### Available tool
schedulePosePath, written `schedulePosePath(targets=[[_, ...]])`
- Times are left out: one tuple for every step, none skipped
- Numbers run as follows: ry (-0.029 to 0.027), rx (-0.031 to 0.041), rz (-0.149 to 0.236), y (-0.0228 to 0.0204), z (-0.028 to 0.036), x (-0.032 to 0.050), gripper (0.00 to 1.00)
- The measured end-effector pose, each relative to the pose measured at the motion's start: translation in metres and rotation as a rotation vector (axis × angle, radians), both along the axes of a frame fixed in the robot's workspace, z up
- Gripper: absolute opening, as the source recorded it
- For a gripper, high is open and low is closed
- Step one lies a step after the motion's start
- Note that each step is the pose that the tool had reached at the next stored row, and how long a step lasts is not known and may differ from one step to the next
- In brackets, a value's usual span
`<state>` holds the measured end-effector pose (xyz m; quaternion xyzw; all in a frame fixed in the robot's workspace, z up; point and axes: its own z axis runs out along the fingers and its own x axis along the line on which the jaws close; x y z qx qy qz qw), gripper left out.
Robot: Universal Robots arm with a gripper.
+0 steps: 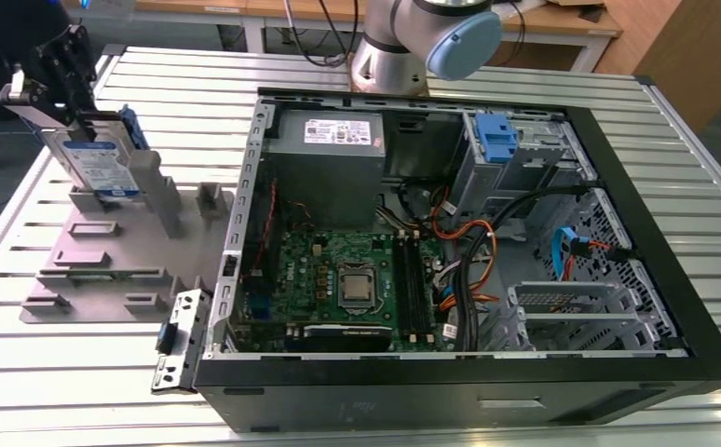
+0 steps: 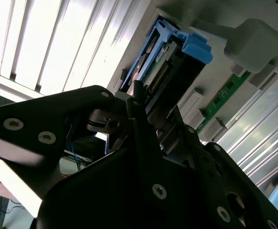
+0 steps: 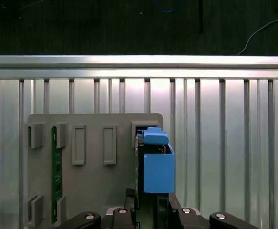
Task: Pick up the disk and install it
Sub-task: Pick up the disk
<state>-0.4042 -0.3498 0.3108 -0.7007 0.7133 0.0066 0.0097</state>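
The jaws are narrow, clamped on the upper end of the disk. It stands on edge in the grey holder on the slatted counter. In the exterior view's upper left, the arm's wrist points down over it.

From where I stand, in the exterior view the arm at twelve o'clock runs off the frame, the gripper at ten o'clock is clipped by the edge, and the foot of the disk sits hidden in the grey fixture.
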Motion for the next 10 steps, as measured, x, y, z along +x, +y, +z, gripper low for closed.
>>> schedulePosePath(targets=[[0.0000, 0.0000, 0.000, 0.0000, 0.0000, 0.0000, 0.35], [0.0000, 0.0000, 0.000, 0.0000, 0.0000, 0.0000, 0.35], [-0.0001, 0.0005, 0.000, 0.0000, 0.0000, 0.0000, 0.35], [0.0000, 0.0009, 0.000, 0.0001, 0.0004, 0.0000, 0.35], [0.0000, 0.0010, 0.000, 0.0000, 0.0011, 0.0000, 0.35], [0.0000, 0.0011, 0.000, 0.0000, 0.0018, 0.0000, 0.35], [-0.0002, 0.0012, 0.000, 0.0000, 0.0023, 0.0000, 0.35], [-0.0004, 0.0013, 0.000, 0.0000, 0.0023, 0.0000, 0.35], [-0.0005, 0.0014, 0.000, 0.0000, 0.0023, 0.0000, 0.35], [-0.0004, 0.0013, 0.000, 0.0000, 0.0027, 0.0000, 0.35]])
